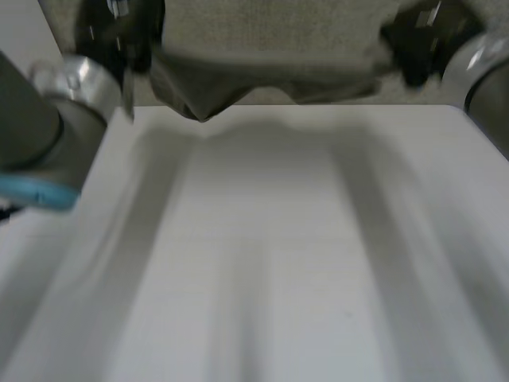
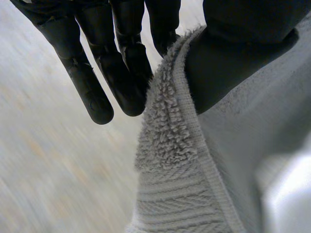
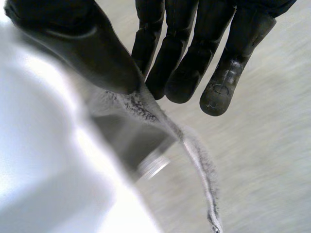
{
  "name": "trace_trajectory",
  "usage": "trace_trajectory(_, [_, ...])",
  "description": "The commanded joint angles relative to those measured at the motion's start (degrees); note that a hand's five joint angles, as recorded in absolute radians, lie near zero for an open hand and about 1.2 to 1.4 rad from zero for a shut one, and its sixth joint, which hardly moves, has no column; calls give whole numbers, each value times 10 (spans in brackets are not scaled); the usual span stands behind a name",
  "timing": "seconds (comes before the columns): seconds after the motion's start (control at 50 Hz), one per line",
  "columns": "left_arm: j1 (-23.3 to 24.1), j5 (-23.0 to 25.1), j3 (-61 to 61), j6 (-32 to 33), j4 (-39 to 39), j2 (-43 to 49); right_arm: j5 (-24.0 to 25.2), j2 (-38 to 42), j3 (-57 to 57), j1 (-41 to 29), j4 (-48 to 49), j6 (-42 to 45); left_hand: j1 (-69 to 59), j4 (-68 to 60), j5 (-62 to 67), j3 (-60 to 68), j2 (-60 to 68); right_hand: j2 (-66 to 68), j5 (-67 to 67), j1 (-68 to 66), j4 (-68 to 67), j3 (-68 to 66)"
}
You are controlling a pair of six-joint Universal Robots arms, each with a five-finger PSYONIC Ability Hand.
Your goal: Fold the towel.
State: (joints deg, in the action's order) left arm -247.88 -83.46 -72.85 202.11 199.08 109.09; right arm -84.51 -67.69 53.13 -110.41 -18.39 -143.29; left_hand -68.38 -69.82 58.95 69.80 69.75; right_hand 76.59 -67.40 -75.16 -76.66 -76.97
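The towel (image 1: 270, 48) hangs in the air above the far edge of the surface (image 1: 262, 255), stretched between the two hands, its lower edge sagging to a point nearer the left one. The left hand (image 1: 119, 32) pinches the upper edge at one end between its thumb and straight fingers (image 2: 92, 92). The right hand (image 1: 417, 44) pinches the other end the same way, with only a thin strip of hem caught under its thumb (image 3: 82, 53). That shallow right pinch looks like the main risk: a quick swing or a tug from the other arm could pull the hem free, and the cloth would drop in a heap. The sag is uneven too, so laid down as it hangs, the lower edge may land bunched or skewed and the fold come out crooked
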Motion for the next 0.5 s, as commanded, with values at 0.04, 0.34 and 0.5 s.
trace_trajectory(0.04, [-20, 8, -247, 7, 31, -2, 61, -6, 250, 0, 10, 39, -116, -102, 110, 102, 103, 34, -26, -48, -33, -30])
trace_trajectory(0.34, [-21, 8, -339, 40, 136, 69, 60, 30, 445, 14, 230, 35, -116, -102, 110, 102, 103, 34, -26, -48, -33, -30])
trace_trajectory(0.5, [-24, 8, -341, 36, 135, 53, 63, 12, 465, 32, 234, -2, -116, -102, 110, 102, 103, -262, 270, 248, 263, 266])
